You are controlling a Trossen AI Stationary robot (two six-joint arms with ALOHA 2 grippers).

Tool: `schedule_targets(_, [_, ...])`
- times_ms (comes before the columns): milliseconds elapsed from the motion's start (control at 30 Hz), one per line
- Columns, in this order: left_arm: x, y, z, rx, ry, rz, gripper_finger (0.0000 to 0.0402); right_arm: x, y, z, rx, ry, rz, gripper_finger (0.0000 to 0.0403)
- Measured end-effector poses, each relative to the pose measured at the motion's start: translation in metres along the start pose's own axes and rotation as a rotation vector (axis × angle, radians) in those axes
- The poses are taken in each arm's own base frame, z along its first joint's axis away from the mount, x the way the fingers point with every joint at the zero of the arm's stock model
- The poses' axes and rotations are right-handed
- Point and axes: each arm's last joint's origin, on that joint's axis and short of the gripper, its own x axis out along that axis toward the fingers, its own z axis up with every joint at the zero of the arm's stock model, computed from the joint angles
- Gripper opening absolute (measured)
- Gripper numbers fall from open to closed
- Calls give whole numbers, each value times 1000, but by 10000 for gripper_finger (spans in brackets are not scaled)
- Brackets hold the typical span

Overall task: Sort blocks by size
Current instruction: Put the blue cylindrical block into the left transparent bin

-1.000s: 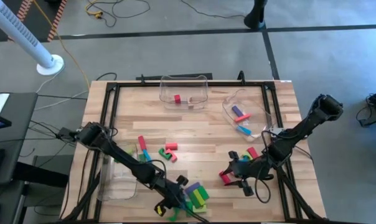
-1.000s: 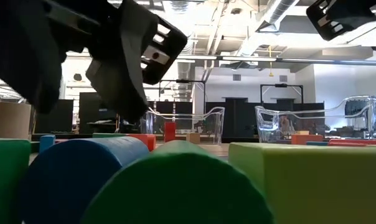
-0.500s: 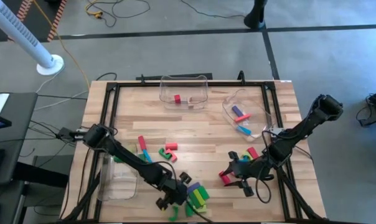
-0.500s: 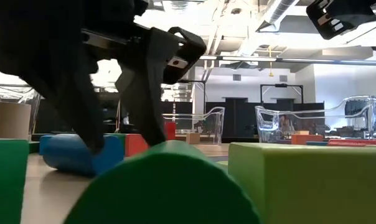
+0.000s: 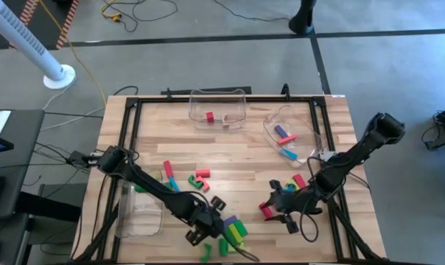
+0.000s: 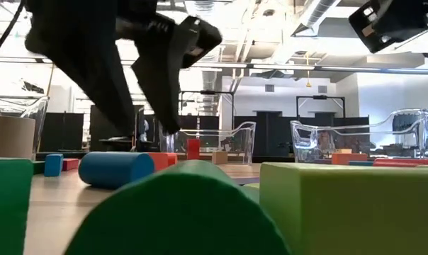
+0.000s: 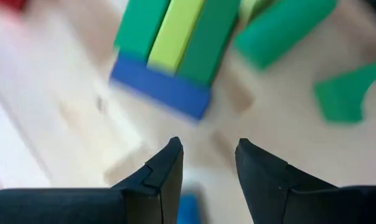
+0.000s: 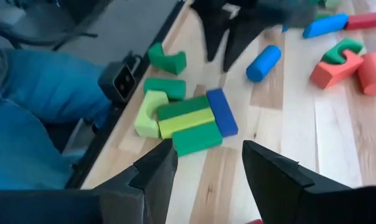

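Note:
Blocks lie scattered on the wooden table [image 5: 230, 158]. A cluster of green, lime and blue blocks [image 8: 194, 121] sits near the front edge, and red and pink blocks [image 8: 340, 62] lie farther in. A blue cylinder [image 6: 116, 169] lies on its side on the table. My left gripper [image 6: 149, 129] hangs open just above the blue cylinder [image 8: 263, 62], pointing steeply down, with nothing between its fingers [image 7: 166, 165]. My right gripper [image 8: 208, 149] stands open above the table at the front right, beside red blocks [image 5: 267, 212], and holds nothing.
Two clear bins [image 5: 217, 109] [image 5: 292, 134] with a few blocks stand at the far edge, and a third clear bin [image 5: 138, 213] at the front left. A black frame [image 5: 134, 118] rims the table. A person's blue trouser leg [image 8: 45, 93] shows beyond the near edge.
My left gripper has moved sideways at the same height and tipped to point more steeply down, its finger gap unchanged. The blue cylinder, first close to the front edge, then between the fingers, has moved farther in and now lies on the table below them.

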Motion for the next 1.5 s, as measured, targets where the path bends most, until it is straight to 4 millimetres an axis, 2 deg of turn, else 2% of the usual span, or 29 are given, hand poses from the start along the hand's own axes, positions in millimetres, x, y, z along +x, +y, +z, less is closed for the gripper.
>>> schedule_targets(167, [0,2,-6,-37,67,51,147,15,1,-11,-19,64,-20,217])
schedule_targets(333, [1,11,-11,-89,105,63,198,27,2,-18,-16,84,-28,217])
schedule_targets(500, [2,28,-25,-165,208,79,248,28,3,-18,-17,84,-26,217])
schedule_targets(700, [8,48,-38,-219,246,83,253,27,3,-17,-15,77,-23,217])
schedule_targets(833, [23,57,-57,-260,255,27,246,27,4,-17,-16,76,-21,217])
schedule_targets(1000, [33,62,-72,-312,229,-22,214,27,5,-18,-18,74,-15,217])
schedule_targets(1300, [34,60,-72,-285,221,-33,133,26,6,-18,-19,74,-13,217])
schedule_targets(1500, [35,60,-72,-288,223,-34,131,26,6,-18,-16,74,-12,217])
